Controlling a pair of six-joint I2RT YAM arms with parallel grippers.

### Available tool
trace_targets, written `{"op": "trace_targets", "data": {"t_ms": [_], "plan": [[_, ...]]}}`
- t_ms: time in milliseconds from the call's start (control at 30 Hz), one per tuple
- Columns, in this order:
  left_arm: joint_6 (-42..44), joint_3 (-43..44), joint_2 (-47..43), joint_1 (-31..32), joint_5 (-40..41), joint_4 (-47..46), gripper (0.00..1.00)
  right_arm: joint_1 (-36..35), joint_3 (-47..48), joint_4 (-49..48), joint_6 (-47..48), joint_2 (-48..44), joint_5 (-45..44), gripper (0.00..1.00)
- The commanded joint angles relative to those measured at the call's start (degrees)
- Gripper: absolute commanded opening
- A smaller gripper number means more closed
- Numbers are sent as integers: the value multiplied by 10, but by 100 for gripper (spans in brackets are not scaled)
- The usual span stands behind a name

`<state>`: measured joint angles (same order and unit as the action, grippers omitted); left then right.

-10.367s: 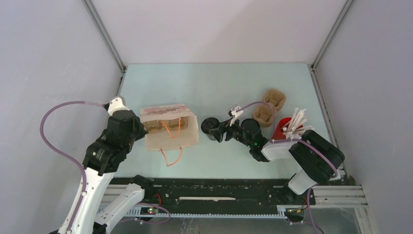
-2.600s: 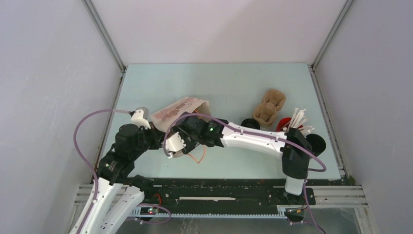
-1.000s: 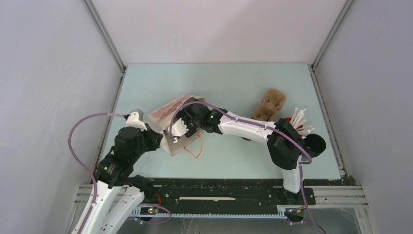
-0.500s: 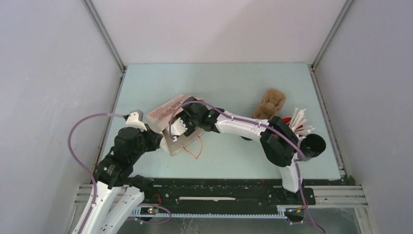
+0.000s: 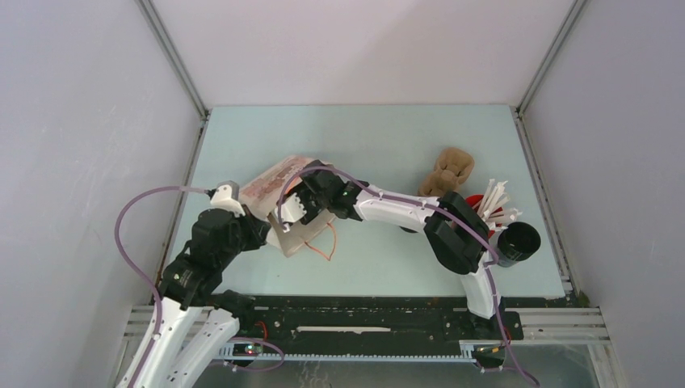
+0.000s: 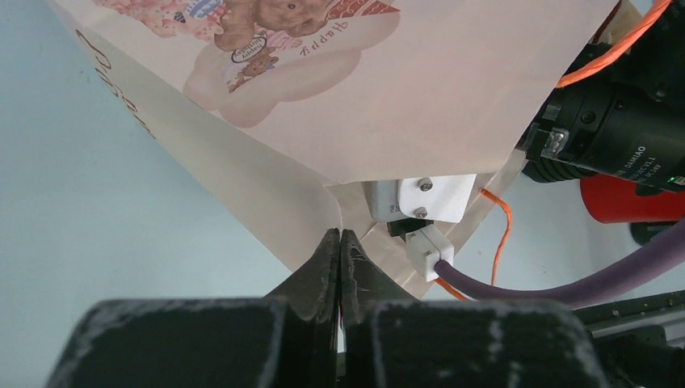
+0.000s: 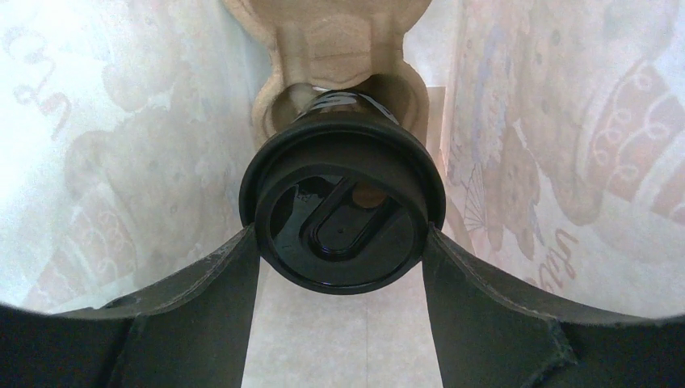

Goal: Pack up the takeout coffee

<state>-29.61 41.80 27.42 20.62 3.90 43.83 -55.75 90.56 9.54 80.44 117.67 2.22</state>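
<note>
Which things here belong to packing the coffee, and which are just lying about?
In use: takeout coffee, held by right gripper; paper bag, pinched by left gripper; pulp carrier inside bag.
Lying about: spare pulp carrier, red cup of sticks, open black cup.

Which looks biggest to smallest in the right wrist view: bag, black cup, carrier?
Largest: bag, filling the frame.
Next: cup.
Smallest: carrier, though it sits farther back and partly hidden, so cup versus carrier is unsure.
</note>
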Motion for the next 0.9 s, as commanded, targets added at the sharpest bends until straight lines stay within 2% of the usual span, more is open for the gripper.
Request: {"op": "trace_targets", "data": {"t_ms": [0, 200, 433, 467, 500, 600, 700, 767, 867], "plan": [[-3, 34, 14, 2, -15, 2, 8, 9, 3, -40, -20, -1, 11, 16], [24, 93, 23, 2, -3, 22, 41, 12, 6, -26, -22, -3, 21, 19], [85, 201, 59, -2, 31, 71, 65, 17, 8, -10, -25, -4, 28, 19], [95, 221, 67, -6, 38, 77, 75, 18, 9, -8, -24, -5, 29, 19], [103, 238, 74, -9, 50, 79, 81, 18, 9, -6, -24, -5, 29, 19], [118, 290, 100, -33, 67, 76, 85, 18, 13, 0, -23, -6, 30, 19], [119, 317, 145, -83, 48, 60, 85, 18, 17, 6, -26, -5, 34, 20], [106, 310, 175, -141, 4, 27, 85, 16, 22, 12, -30, -5, 36, 20], [55, 285, 250, -251, -113, -45, 88, 15, 25, 13, -36, -6, 42, 20]]}}
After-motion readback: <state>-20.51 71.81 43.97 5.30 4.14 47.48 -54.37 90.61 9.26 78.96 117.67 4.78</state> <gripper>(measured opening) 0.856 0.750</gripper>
